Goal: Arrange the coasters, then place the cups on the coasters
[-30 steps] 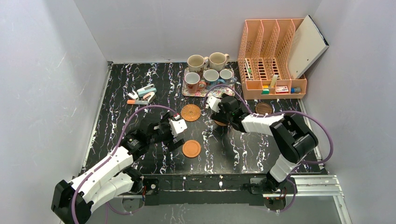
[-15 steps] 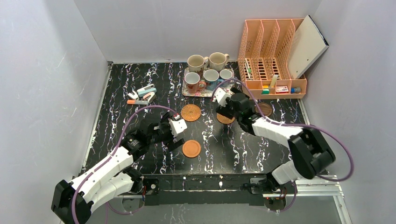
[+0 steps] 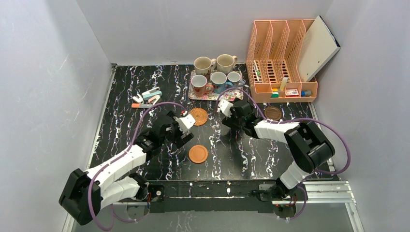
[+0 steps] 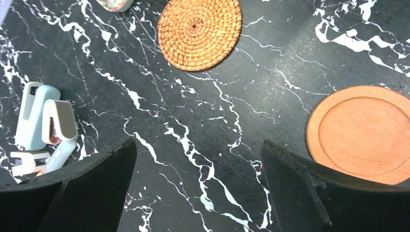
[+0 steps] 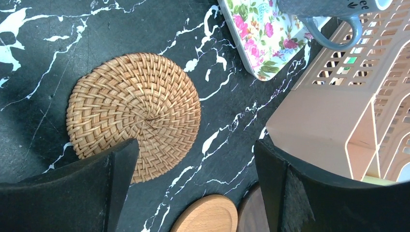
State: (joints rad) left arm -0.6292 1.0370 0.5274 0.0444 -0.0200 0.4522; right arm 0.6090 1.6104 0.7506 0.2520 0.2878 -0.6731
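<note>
Black marble-patterned table (image 3: 121, 92), veined in white, fills a booth with plain pale grey walls (image 3: 43, 72). At the back, five cups (image 3: 218, 79) cluster on and just behind a floral tray (image 3: 208, 95), beside a peach file rack (image 3: 280, 53). Small stationery items (image 3: 147, 99) lie at back left. One woven coaster (image 3: 197, 116) sits mid-table, a smooth orange coaster (image 3: 198, 153) lies nearer the arms, and a dark brown coaster (image 3: 273, 112) lies in front of the rack. The left gripper (image 4: 197, 159) hangs between the woven and orange coasters, jaws wide apart and empty. The right gripper (image 5: 193, 150) is likewise spread wide and empty above a second woven coaster (image 5: 135, 113), which the overhead view hides beneath the arm. The right wrist view crops a smooth tan coaster (image 5: 208, 218) at the bottom edge; a dark shape beside it is too cut off to identify. Half a second earlier that second woven coaster lay exposed; the right gripper has since drawn back over it. The left gripper has swung nearer the first woven coaster. Cups and coasters lie where they were.
</note>
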